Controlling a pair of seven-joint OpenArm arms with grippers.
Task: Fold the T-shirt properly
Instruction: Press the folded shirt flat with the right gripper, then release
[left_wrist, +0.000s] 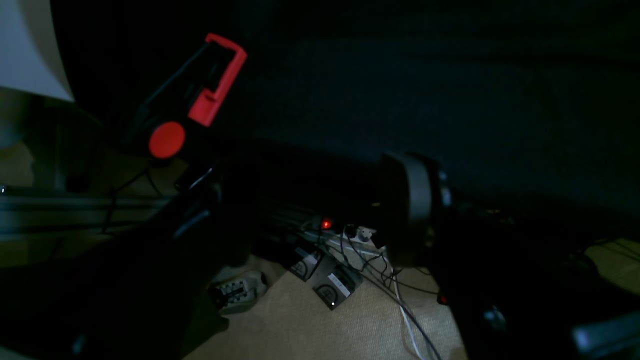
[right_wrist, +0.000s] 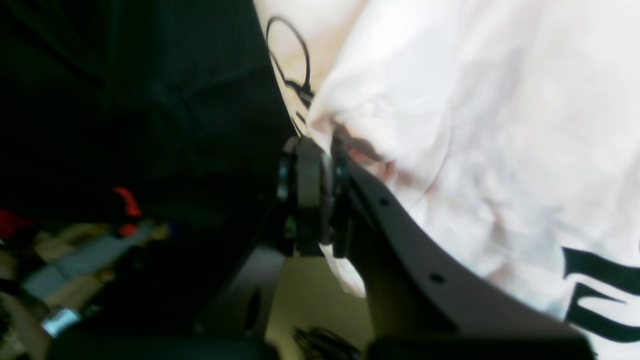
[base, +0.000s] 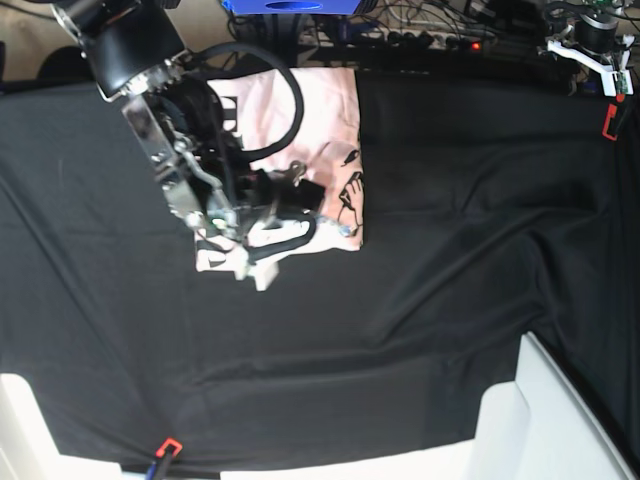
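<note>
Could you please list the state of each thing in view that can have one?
T-shirt: partly folded, printed side showing, lying on the black table cloth.
Right gripper: shut on the T-shirt's edge.
Left gripper: parked at the table's far corner, holding nothing visible; part open.
Black table cloth: spread over the table, wrinkled.

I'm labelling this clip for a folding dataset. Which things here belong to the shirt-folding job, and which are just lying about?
Belongs to the job:
- T-shirt, pale pink with black print
- right gripper, shut on a fold of the shirt
- left gripper, away at the table's far corner

Just lying about:
- black table cloth
- red clamp on the cloth's edge
- cables and power bricks on the floor
</note>
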